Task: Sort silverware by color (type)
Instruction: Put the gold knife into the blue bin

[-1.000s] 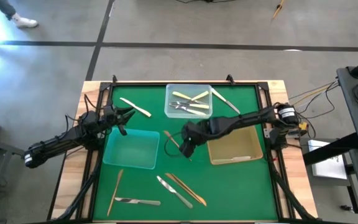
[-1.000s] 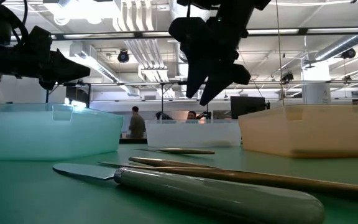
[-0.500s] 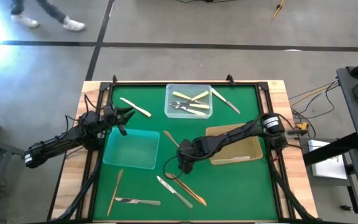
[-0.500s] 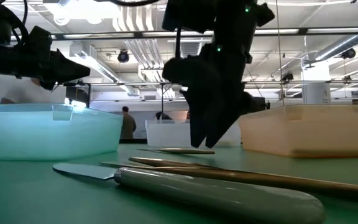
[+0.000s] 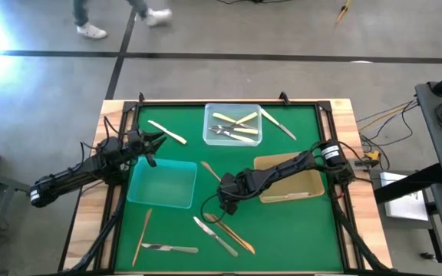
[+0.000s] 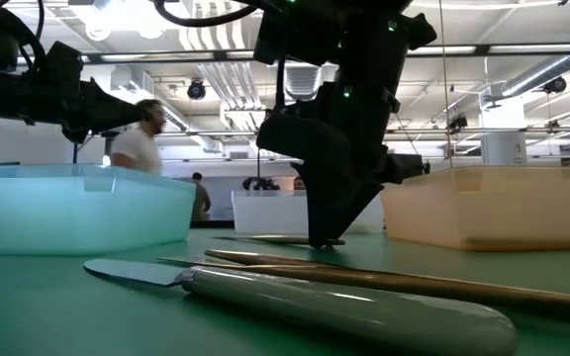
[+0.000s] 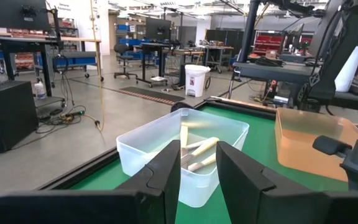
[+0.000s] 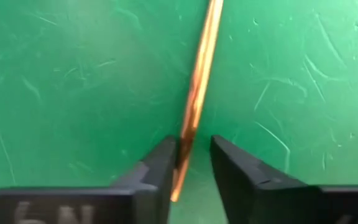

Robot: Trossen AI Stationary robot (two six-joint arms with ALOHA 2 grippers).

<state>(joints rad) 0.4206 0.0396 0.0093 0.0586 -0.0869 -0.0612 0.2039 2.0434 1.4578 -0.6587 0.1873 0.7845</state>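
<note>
My right gripper [image 5: 227, 205] is down on the green mat, open, its fingers on either side of a coppery utensil [image 8: 197, 93] that lies flat there [image 5: 209, 169]. My left gripper [image 5: 158, 141] hangs open with nothing between its fingers [image 7: 197, 168], above the mat's left side by the teal tray [image 5: 162, 183]. The clear tray [image 5: 232, 124] holds cream pieces and a silver one. More silverware lies loose on the mat: a cream piece [image 5: 167, 132], a silver knife [image 5: 214, 235], a long copper piece [image 5: 231, 233] and a silver piece [image 5: 168, 248]. My right gripper comes from above, pointing down, with its fingers across the coppery utensil near one end. The utensil lies against the inner side of one finger [image 8: 166, 163]; a gap shows between it and the other finger [image 8: 229, 165]. The utensil rests flat on the mat.
The amber tray [image 5: 288, 179] stands right beside my right arm. A slim piece [image 5: 278, 123] lies at the far right and a tan one [image 5: 143, 234] at the near left. People move in the room beyond the table.
My right gripper has gone from beside the amber tray toward the table's near edge and down onto the mat, over the coppery utensil. Its fingers have drawn closer together. The utensil has stayed in place.
</note>
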